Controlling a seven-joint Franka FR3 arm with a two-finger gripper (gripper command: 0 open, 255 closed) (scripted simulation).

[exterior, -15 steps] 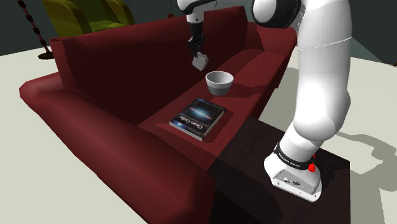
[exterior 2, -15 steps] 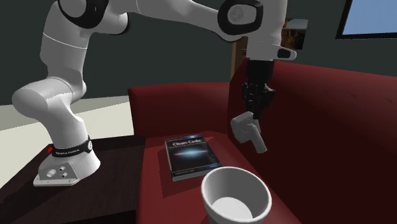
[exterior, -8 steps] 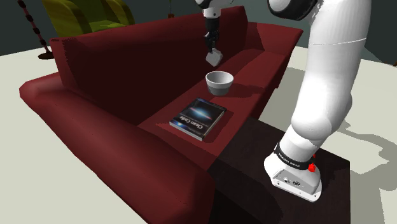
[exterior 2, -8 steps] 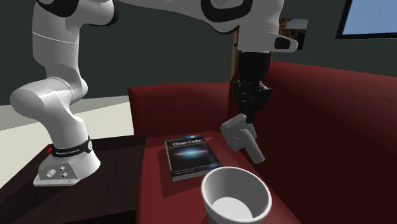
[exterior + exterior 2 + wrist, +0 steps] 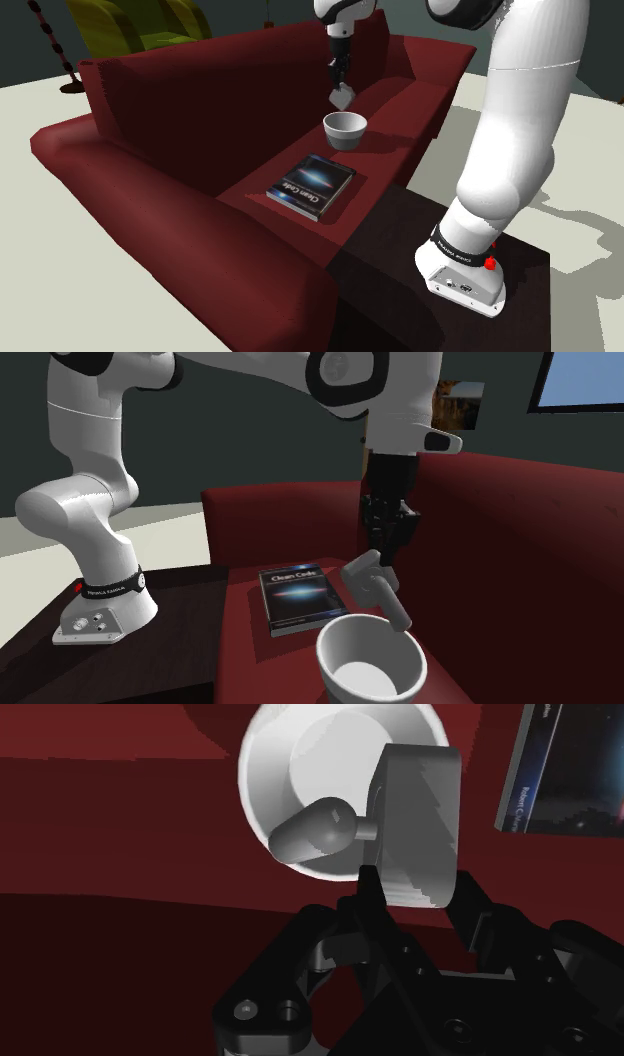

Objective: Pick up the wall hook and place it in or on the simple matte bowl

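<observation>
Shoulder view: the white arm rises from its stand at lower right and arches over the dark red sofa [image 5: 170, 110], wrist pointing straight down. The tool [image 5: 341, 86] is clamped on the grey wall hook [image 5: 343, 98], which hangs in the air just above the white bowl [image 5: 344, 131], apart from it. The bowl stands on the sofa seat, with a book [image 5: 312, 186] beside it toward the stand.

Second exterior view: the tool [image 5: 380, 557] is vertical, fingers pinching the hook [image 5: 375, 584] at its plate. The peg slants down toward the bowl's rim [image 5: 330, 652]. The book [image 5: 297, 597] lies behind.

Wrist view: the tool [image 5: 420, 894] grips the hook's plate [image 5: 420, 819] edgewise. The peg is over the bowl's opening [image 5: 262, 749]. The book [image 5: 555, 774] is off to one side.
</observation>
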